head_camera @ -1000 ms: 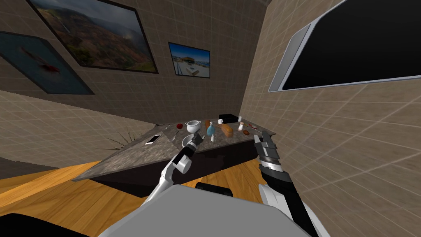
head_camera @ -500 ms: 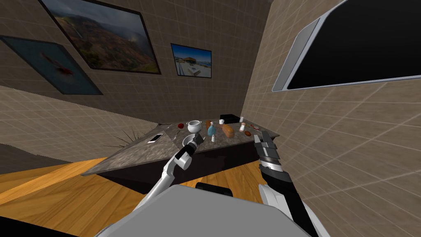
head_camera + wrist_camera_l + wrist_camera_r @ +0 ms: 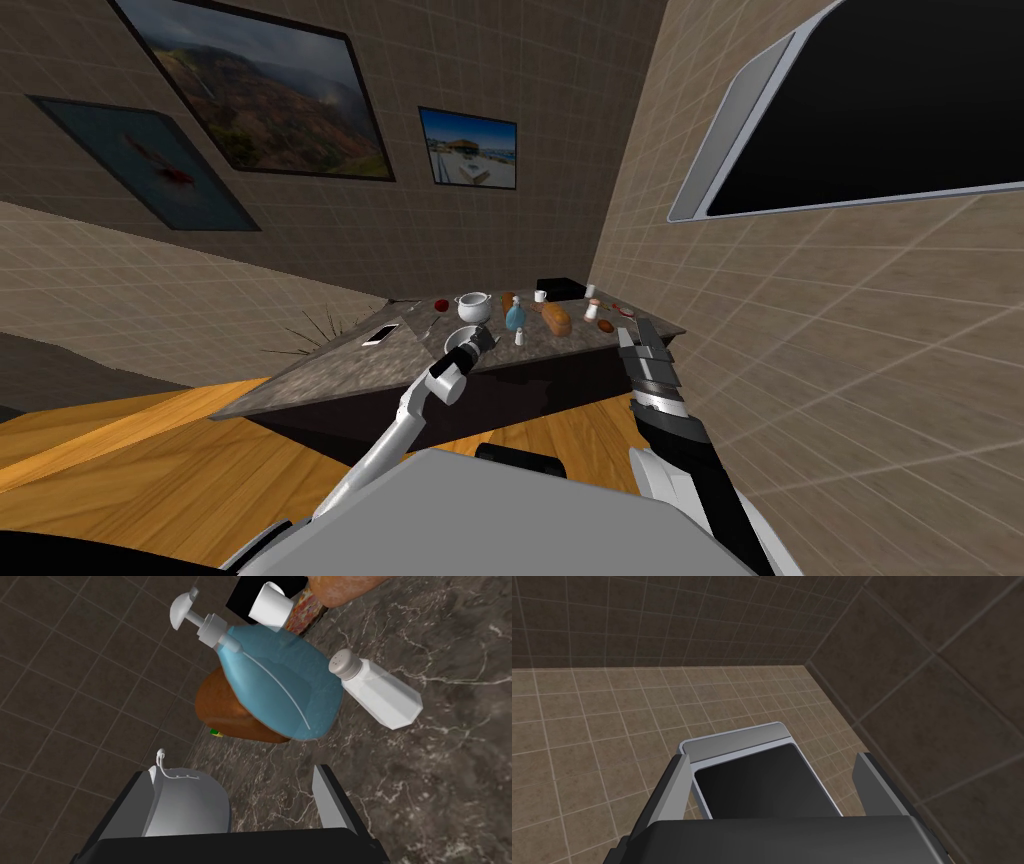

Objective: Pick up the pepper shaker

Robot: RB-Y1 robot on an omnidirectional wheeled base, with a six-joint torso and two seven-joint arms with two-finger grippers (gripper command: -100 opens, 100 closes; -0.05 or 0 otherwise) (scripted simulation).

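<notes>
Left fingers (image 3: 327,801) wide apart, white shaker (image 3: 375,693) nearby (beside blue soap bottle (image 3: 280,686)), right fingers (image 3: 877,786) apart too.

Brown item (image 3: 225,711) is mostly hidden behind the soap bottle (image 3: 280,686), can't ID it. Loaf (image 3: 345,586) is cut off by the frame edge. White bowl (image 3: 190,806) sits partly behind the left gripper (image 3: 235,776) body. Head view: small bits (image 3: 592,310) at 3 o'clock of the loaf are too small to tell.

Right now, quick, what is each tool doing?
Left tool: open, empty; the white shaker lies beyond it, untouched.
Right tool: open, empty.
</notes>
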